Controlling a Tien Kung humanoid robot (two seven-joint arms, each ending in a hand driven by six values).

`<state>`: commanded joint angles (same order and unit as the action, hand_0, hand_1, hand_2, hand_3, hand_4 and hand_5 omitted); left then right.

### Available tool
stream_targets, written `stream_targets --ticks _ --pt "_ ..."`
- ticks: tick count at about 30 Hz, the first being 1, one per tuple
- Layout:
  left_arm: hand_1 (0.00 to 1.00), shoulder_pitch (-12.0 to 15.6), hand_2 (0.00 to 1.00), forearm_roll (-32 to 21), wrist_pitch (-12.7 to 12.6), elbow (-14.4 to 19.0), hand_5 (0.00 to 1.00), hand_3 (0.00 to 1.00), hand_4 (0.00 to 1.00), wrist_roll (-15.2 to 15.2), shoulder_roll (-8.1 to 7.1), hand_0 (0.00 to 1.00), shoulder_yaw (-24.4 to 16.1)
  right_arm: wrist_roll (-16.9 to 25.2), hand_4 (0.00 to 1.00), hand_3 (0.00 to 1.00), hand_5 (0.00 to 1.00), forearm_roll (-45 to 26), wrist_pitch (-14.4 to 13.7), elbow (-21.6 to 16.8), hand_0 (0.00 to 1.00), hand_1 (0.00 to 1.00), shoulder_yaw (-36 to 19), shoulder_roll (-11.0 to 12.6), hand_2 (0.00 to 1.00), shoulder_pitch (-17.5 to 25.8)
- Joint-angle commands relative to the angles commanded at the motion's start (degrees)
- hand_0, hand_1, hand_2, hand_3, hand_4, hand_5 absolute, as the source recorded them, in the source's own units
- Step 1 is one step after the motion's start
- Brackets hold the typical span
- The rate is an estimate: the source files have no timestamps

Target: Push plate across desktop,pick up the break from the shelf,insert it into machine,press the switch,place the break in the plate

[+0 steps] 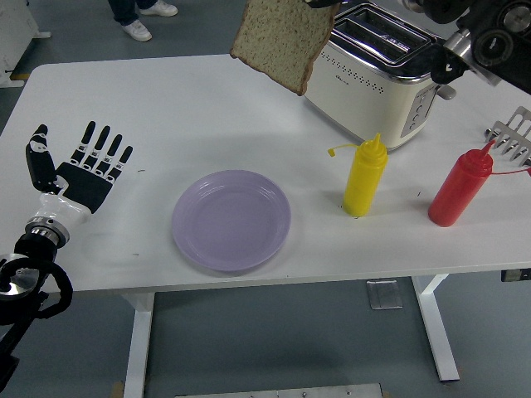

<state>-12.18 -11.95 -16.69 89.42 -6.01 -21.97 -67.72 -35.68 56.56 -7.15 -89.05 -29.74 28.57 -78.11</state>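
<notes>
Head view. Slice of bread (280, 41): in the air, hanging tilted at the top of the frame, left of the toaster (377, 75) and well above the table (207, 108). Gripped at its upper right corner by the right hand, almost wholly cut off by the top edge; finger pose not readable, though by judgement clamped on the slice. Right arm (469, 37): entering from the upper right, over the toaster. Left hand (79, 170): held above the table at far left, fingers spread, holding nothing. Plate (231, 220): lilac, bare, near the front edge, below and slightly left of the slice. Yellow bottle (365, 177) and red bottle (458, 188): upright, right of the plate. Metal rack (513, 137): at the right edge, partly cut off.

Step in hand, judged: setting the bread on the plate. To do well: carry toward the plate's middle, lower until nearly flat, clear the yellow bottle's tip, let go only once low over the dish.
</notes>
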Motion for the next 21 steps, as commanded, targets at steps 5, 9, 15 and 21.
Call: stream_targets --ticks 5,9,15,21 --pt "0.789 0.19 0.773 -0.15 0.1 -0.06 0.998 0.754 0.767 0.08 -0.01 0.832 -0.17 0.19 0.147 0.499 0.002 -4.66 -1.0 -4.72 0.306 0.396 2.8 -0.8 0.338 0.4" --pt "0.789 0.39 0.773 -0.21 0.17 -0.14 0.998 0.754 0.767 0.12 -0.02 0.832 -0.45 2.4 0.146 0.495 0.002 -6.88 -2.02 -6.41 0.303 0.394 5.67 -2.07 0.337 0.88" --pt "0.787 0.32 0.773 -0.37 0.3 -0.42 0.998 0.754 0.768 0.23 0.06 0.833 -0.54 8.82 0.033 0.495 0.002 -8.68 -1.36 -6.56 0.306 0.395 9.77 -4.18 0.34 1.6" --pt "0.788 0.14 0.773 -0.7 0.43 -0.55 0.998 0.754 0.768 0.35 0.07 0.833 -0.73 14.77 0.002 0.494 0.002 -9.76 -0.07 -6.44 0.307 0.396 13.98 -6.58 0.342 1.85"
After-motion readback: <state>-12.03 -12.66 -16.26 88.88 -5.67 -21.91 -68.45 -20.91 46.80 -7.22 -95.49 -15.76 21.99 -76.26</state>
